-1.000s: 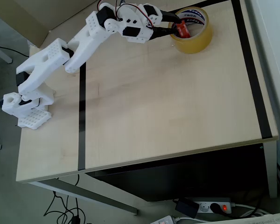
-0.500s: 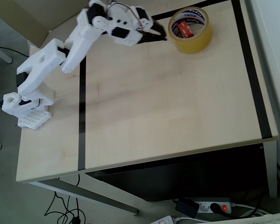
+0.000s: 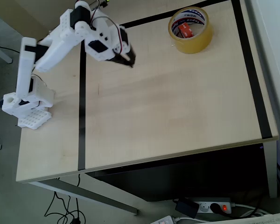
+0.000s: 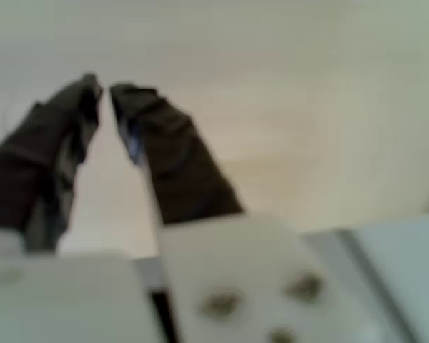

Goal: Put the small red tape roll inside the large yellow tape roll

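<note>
In the wrist view the gripper (image 4: 104,86) shows two dark fingers (image 4: 168,168) whose tips nearly meet, with only a thin gap between them and nothing held; beneath them lies blurred pale wood. In the overhead view the gripper (image 3: 129,59) hangs over the light wooden table (image 3: 168,112), just right of a black tape line (image 3: 81,116) that crosses the top. Well away from the jaws, toward the table's far right corner, stands the large yellow tape roll (image 3: 196,41), and the small red tape roll (image 3: 186,31) lies inside its ring. Beyond the table edge, grey floor, cables and a power strip (image 3: 210,206) show.
</note>
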